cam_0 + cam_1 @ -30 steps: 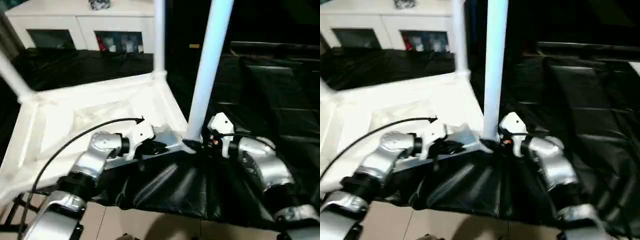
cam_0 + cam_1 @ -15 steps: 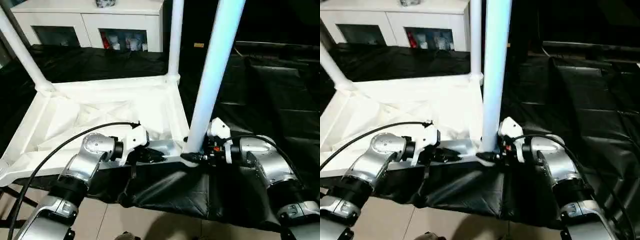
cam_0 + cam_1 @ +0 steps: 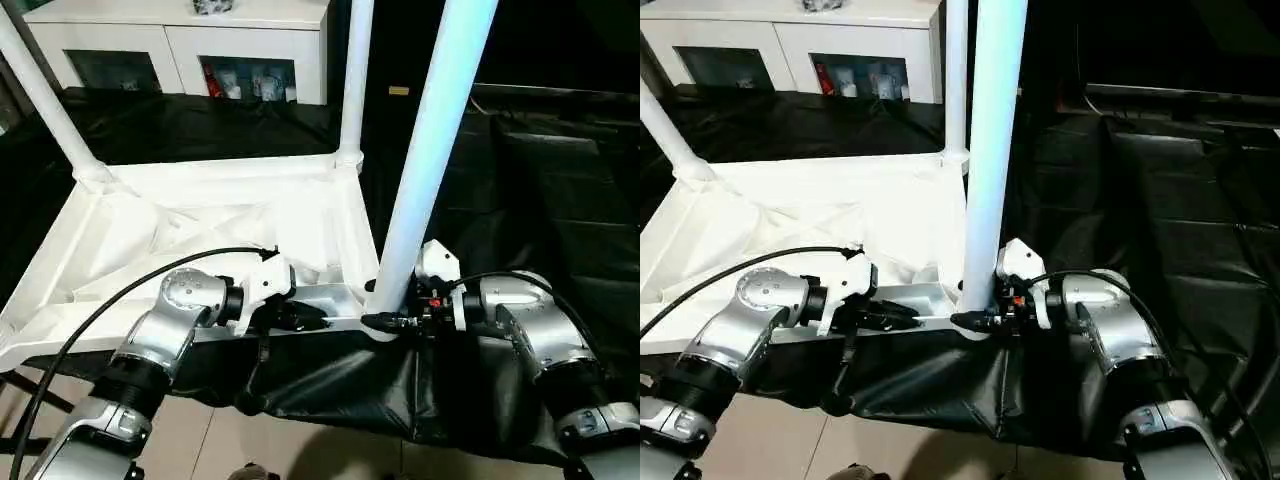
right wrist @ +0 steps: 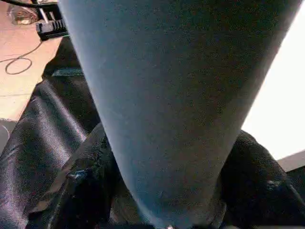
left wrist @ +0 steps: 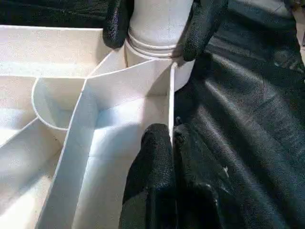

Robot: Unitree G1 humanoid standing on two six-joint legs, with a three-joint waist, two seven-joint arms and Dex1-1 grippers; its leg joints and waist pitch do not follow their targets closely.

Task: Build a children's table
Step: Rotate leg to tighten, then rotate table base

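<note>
The children's table lies upside down: its white ribbed tabletop (image 3: 200, 215) rests on a black sheet. Two white legs (image 3: 352, 80) (image 3: 45, 100) stand upright in the far corner sockets. A third leg (image 3: 425, 150) stands in the near right socket. My right gripper (image 3: 385, 320) is shut on the base of this leg, one black finger (image 4: 86, 191) on each side of the tube. My left gripper (image 5: 171, 136) is shut on the thin near rim wall of the tabletop, a short way left of that socket.
A white cabinet (image 3: 180, 40) with glass doors stands behind the work. The black sheet (image 3: 540, 180) covers the surface to the right and hangs over the near edge. Tiled floor (image 3: 300, 440) shows below. A black cable (image 3: 130, 290) loops over my left forearm.
The whole picture has shifted and steadied as the head moved. Both grippers keep their holds, and the near right leg stays upright in its socket.
</note>
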